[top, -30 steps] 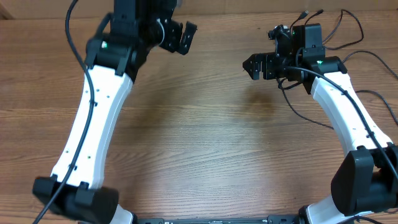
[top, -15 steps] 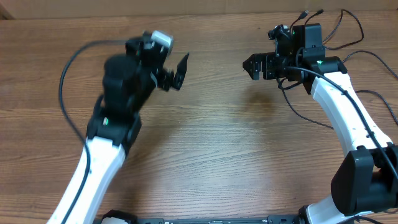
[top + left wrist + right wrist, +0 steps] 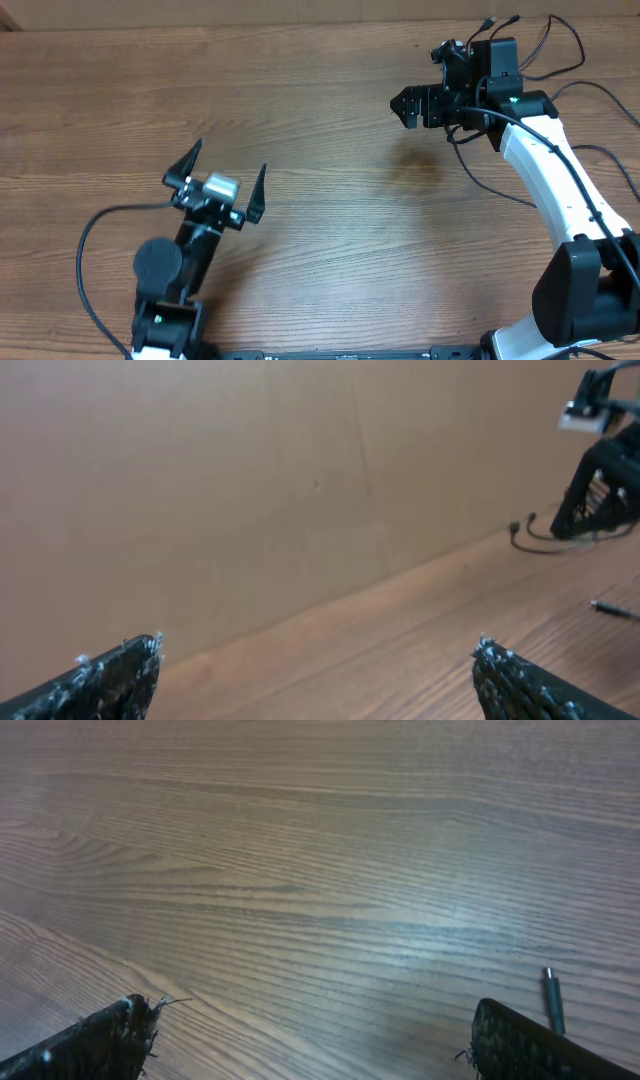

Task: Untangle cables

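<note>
At the far right edge of the table (image 3: 330, 230), the cables (image 3: 578, 40) sprawl in thin black loops — small plugs (image 3: 488, 21) at their ends — near the right gripper (image 3: 400, 104), its fingers apart, the left gripper (image 3: 228, 165) well away, fingers spread wide.

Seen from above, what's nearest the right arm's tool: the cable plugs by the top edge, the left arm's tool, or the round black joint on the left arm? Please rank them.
Measured from the right tool:
1. The cable plugs, close by at the top edge.
2. The left tool, across the table, spread open.
3. The round black joint, lower down the left arm.
</note>
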{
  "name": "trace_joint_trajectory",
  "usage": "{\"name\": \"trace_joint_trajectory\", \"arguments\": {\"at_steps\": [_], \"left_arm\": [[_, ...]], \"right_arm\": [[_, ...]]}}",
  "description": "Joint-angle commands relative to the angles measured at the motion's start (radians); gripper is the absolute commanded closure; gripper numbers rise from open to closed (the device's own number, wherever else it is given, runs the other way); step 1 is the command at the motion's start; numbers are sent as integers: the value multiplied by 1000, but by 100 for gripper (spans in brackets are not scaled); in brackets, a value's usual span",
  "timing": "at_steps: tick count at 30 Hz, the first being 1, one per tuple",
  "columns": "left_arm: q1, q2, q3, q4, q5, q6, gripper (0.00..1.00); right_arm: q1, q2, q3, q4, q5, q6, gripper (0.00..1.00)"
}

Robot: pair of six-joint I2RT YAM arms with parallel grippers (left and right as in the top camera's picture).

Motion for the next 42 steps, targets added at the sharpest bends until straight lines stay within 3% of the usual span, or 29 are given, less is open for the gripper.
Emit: {"name": "trace_joint_trajectory", "arguments": {"at_steps": [1,12,16,24,31,42], "left_arm": [[40,-108,-92,3,19,-25,0],[129,-392,-306,4,19,-103,0],[155,-480,-322,-105,19,-119,0],[174,-536,-322,-249,-14,-131,0],[192,-641,-322,-463,-69,-135,0],[195,-642,-322,-463,-84,-138,0]], "right_arm": [[1,-2,2,5,3,-9,0],[1,-2,2,5,3,-8,0],[1,-2,2,5,3,-8,0],[1,-2,2,5,3,-8,0],[1,-2,2,5,3,-9,0],[1,-2,2,5,3,-9,0]]}}
